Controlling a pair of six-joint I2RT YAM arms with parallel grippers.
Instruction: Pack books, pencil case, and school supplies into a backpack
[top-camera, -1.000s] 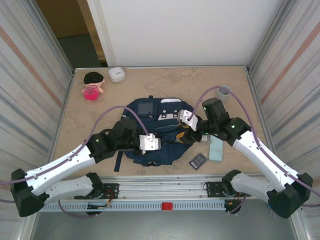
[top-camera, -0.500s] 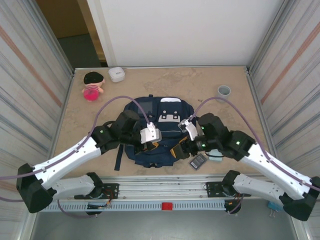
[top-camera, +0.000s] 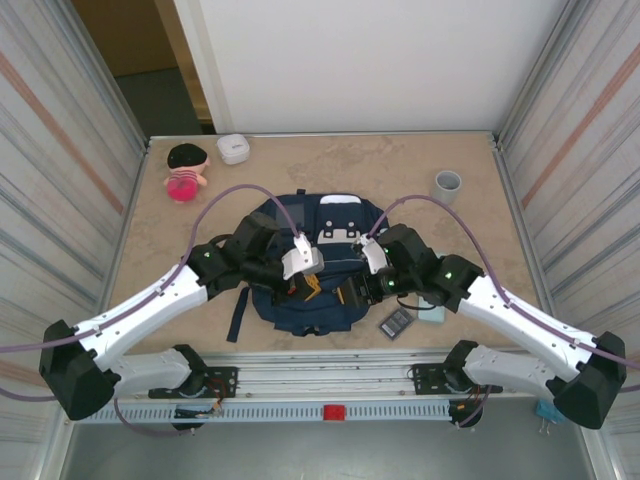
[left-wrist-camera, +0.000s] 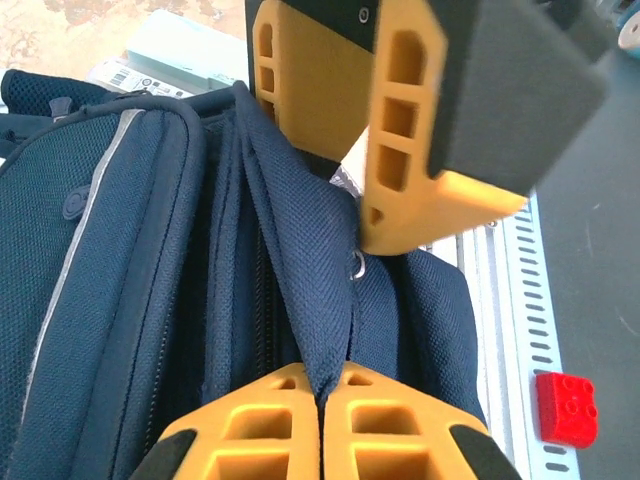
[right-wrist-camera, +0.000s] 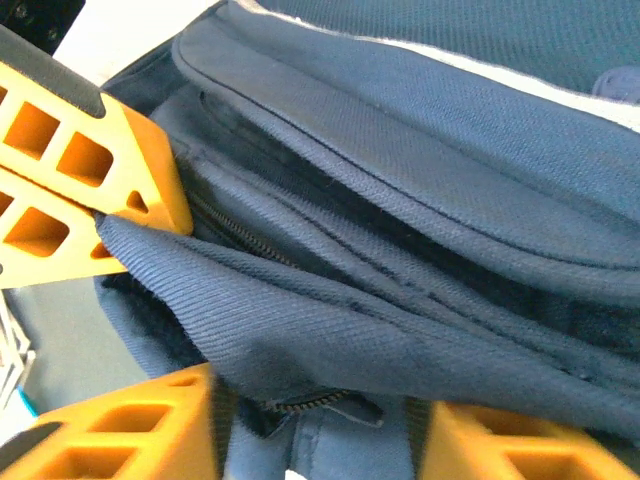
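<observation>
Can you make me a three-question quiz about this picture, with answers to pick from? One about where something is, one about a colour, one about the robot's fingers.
1. Where is the grey cup? A) far right of the table B) near left corner C) the middle
2. What colour is the backpack? A) green B) navy blue C) red
3. What are the left fingers doing? A) holding the cup B) spread wide apart C) pinched shut on backpack cloth
Answers: 1 A, it stands by itself at the far right. 2 B, its cloth is navy with white patches. 3 C, a fold is squeezed between them.
</observation>
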